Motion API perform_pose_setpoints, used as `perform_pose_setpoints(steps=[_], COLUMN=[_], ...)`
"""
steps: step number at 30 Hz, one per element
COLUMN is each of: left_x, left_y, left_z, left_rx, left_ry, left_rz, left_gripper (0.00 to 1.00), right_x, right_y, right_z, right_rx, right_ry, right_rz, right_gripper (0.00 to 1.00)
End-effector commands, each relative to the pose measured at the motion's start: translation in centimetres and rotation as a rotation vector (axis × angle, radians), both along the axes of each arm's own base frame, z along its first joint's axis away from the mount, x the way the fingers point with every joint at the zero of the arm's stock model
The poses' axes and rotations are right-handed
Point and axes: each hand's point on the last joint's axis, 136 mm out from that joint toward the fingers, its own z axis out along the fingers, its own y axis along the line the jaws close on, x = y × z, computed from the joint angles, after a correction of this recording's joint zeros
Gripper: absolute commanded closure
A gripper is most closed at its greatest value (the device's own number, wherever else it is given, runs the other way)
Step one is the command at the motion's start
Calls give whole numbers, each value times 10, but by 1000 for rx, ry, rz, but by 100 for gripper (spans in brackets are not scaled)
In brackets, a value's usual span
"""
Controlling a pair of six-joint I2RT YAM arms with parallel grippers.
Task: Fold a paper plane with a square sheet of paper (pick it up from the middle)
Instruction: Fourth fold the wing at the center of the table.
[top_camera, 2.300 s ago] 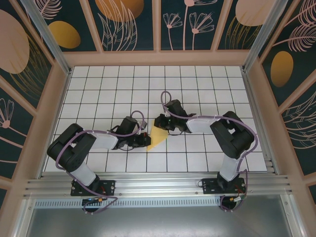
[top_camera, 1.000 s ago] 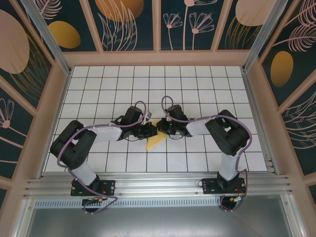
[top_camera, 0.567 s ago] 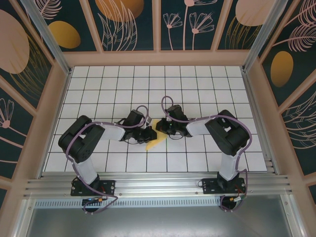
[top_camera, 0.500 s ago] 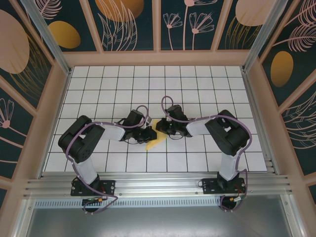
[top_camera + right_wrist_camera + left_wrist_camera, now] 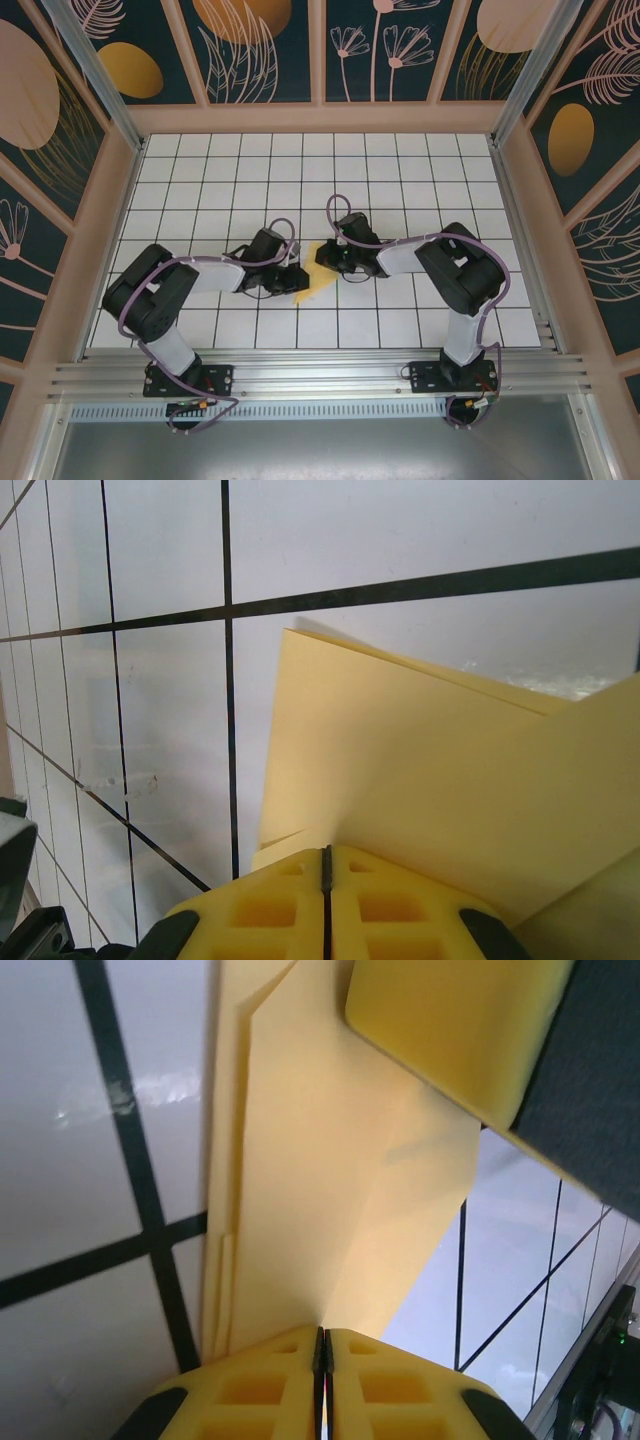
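Left wrist: paper plane (image 5: 330,1190) lying under left gripper (image 5: 322,1335)

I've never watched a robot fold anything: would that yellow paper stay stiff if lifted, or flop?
Probably floppy: the yellow paper curves and creases where it meets the left gripper. Likely very light, since its thin layered edges barely rise off the table. The folds may stiffen it slightly along the crease.

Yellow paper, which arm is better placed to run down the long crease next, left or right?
Probably left. The left gripper, slightly open, sits at one end of the paper with the fold running almost straight ahead. The right gripper, shut, has the paper's edges slanting away from it, which is better for pinning.
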Motion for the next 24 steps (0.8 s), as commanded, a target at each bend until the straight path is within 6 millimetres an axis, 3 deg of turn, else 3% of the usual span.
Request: perform_pose_setpoints(steps=[1,5,9,15,18,21,24], left_x=[-31,-41,-33,-9,-9,-21,-29], left_y=[21,33,37,17,8,-2,-4], left_z=[-17,-20,-11,38,55,55,42], left_rx=[64,112,128,18,-45,-104,-101], left_ry=[88,91,51,-59,-65,-7,39], left_rz=[-26,-35,-1,22,-3,-50,-70], left_gripper=[86,85,84,82,81,82,83], right_x=[-24,-25,-25,-25,-26,-26,-26], right_y=[-28,-27,-25,-29,-31,-30,-30], right_z=[-57,-58,-58,-60,-62,-61,-61], right_rx=[-182,-185,-187,-204,-216,-216,-218], right_ry=[123,123,123,126,130,130,129], right_rz=[-25,-22,-17,-27,-31,-29,-32], right_gripper=[90,90,90,90,90,90,90])
